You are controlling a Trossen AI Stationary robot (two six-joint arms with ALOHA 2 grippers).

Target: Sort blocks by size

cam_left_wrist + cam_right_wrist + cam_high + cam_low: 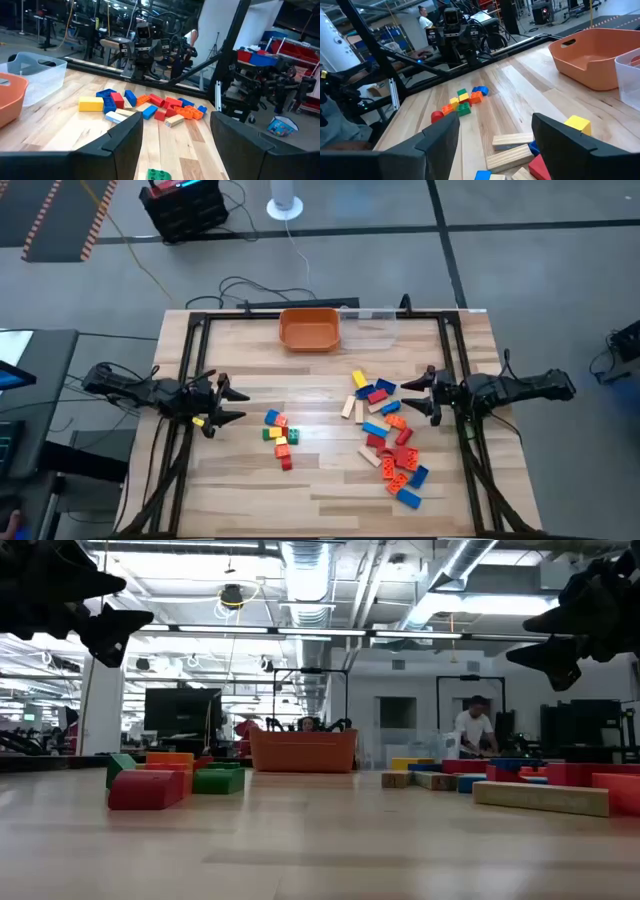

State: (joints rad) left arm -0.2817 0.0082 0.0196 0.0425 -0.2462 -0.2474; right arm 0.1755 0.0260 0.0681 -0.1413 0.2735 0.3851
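A small cluster of little blocks (279, 436) in blue, orange, yellow, green and red lies left of the table's middle. A larger pile of longer blocks (388, 432) in red, blue, orange, tan and yellow lies right of the middle. My left gripper (238, 404) hovers open just left of the small cluster, with nothing between its fingers; a green block (159, 174) lies ahead of it. My right gripper (408, 396) hovers open at the right side of the large pile. In the low view both grippers hang well above the tabletop.
An orange bowl (310, 328) and a clear plastic container (370, 326) stand side by side at the table's far edge. A dark frame (190, 370) runs along the left, right and far sides. Bare wood lies between the two groups of blocks and along the near edge.
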